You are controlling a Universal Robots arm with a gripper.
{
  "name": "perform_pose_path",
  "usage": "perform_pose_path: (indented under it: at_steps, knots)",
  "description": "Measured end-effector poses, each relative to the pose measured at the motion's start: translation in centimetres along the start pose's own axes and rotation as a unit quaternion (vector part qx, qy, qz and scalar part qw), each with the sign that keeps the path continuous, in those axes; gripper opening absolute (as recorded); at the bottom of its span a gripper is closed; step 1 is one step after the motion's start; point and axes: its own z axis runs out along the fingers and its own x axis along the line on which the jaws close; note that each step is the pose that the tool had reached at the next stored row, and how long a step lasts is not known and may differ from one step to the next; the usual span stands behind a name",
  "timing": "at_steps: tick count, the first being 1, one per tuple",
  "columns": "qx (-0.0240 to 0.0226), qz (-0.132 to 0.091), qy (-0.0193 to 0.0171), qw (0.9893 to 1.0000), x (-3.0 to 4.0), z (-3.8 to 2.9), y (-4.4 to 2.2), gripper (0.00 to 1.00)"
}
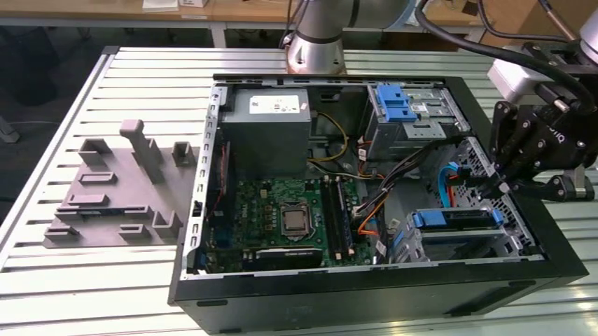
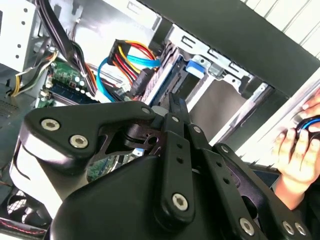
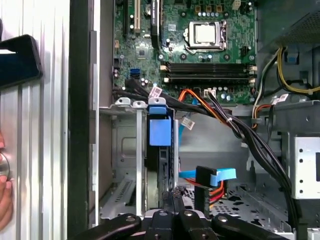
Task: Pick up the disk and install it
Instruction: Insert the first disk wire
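Note:
The disk (image 1: 453, 219), dark in a blue carrier frame, sits in the drive cage at the near corner of the open computer case (image 1: 374, 294), on the exterior view's right. In the first wrist view the disk (image 3: 160, 132) stands on edge in its slot. The second wrist view shows the blue end of the disk (image 2: 195, 67) past my fingers. My gripper (image 1: 502, 187) hangs over the case's right wall just behind the cage. Its black fingers are shut together with nothing between them. Its tips lie close to the disk's rear end in both wrist views, gripper (image 3: 173, 196) and gripper (image 2: 176, 102).
A grey power-supply box (image 1: 271, 122) and a blue latch on a metal cage (image 1: 402, 105) stand at the case's back. The green motherboard (image 1: 285, 217) lies in the middle. Blue, red and orange cables (image 1: 444, 182) run beside the cage. A grey fixture (image 1: 117, 189) lies left. A hand (image 2: 295, 150) rests outside the case.

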Motion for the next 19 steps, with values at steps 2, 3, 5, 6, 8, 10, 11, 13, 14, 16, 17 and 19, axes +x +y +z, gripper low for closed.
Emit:
perform_pose_path:
  at_steps: [2,3,5,6,8,10,11,13,14,16,17,19]
  knots:
    - [0.0064,0.000,-0.0002,1.0000,-0.22,0.00,0.00,0.11]
    - [0.0101,0.000,-0.0003,0.9999,-0.36,0.01,0.00,0.11]
    - [0.0159,0.000,-0.0004,0.9999,-0.58,0.01,0.03,0.11]
    - [0.0174,0.000,-0.0004,0.9998,-0.64,0.00,0.10,0.11]
    - [0.0194,0.000,-0.0004,0.9998,-0.78,0.01,0.31,0.11]
    - [0.0217,0.000,-0.0004,0.9998,-1.11,0.01,0.50,0.11]
    - [0.0231,0.000,-0.0004,0.9997,-1.35,0.02,0.54,0.11]
    - [0.0265,0.000,-0.0003,0.9996,-1.81,0.02,0.61,0.11]
    - [0.0286,0.000,0.0000,0.9996,-1.99,0.02,0.66,0.11]
    - [0.0344,0.000,0.0001,0.9994,-2.09,0.03,0.85,0.11]
    - [0.0352,0.000,0.0001,0.9994,-2.08,0.04,0.87,0.11]
    - [0.0355,0.000,0.0001,0.9994,-2.08,0.03,0.86,0.11]
